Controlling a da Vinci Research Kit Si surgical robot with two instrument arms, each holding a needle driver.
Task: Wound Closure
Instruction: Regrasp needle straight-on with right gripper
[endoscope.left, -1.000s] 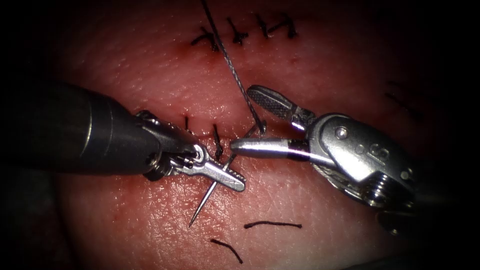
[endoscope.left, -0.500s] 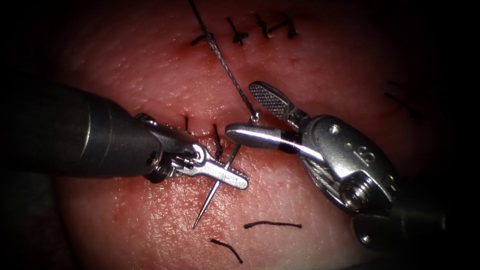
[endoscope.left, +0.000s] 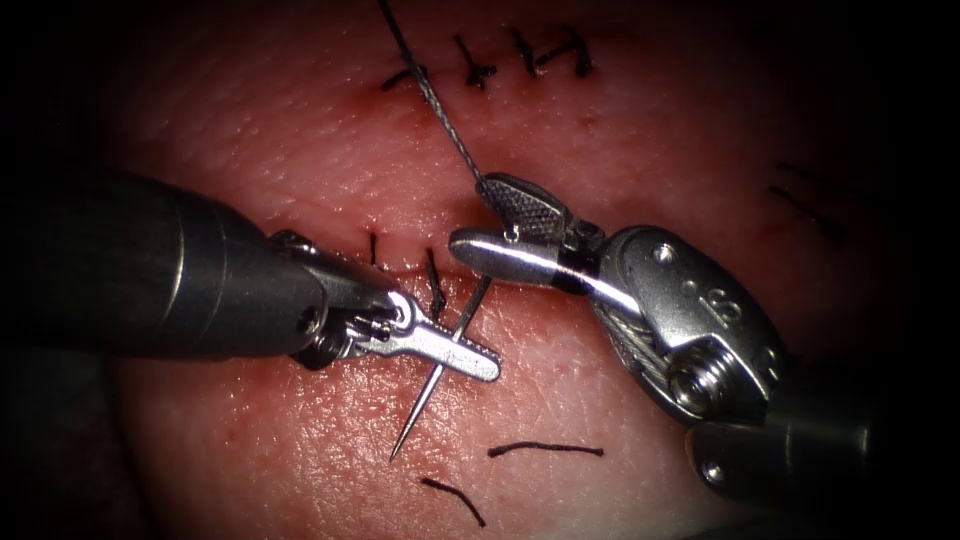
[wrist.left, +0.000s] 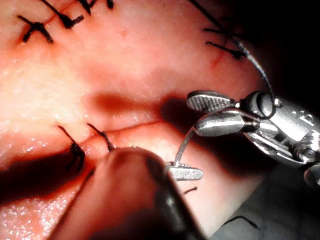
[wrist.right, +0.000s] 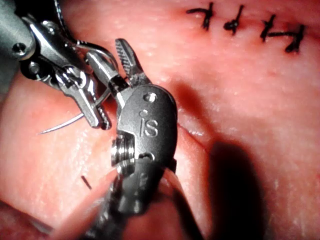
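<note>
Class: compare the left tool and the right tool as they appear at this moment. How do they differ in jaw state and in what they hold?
The left tool is shut on the needle partway along its curve; the right tool is open around the needle's thread end, gripping nothing. The left tool lies below the cut; the right tool sits over it, by the thread. Both are metal needle drivers, meeting at the needle, which is clear of the tissue.

I lose the thread (endoscope.left: 430, 90) past the far edge; the left tool (endoscope.left: 470, 357) hides part of the needle (endoscope.left: 440, 370).
</note>
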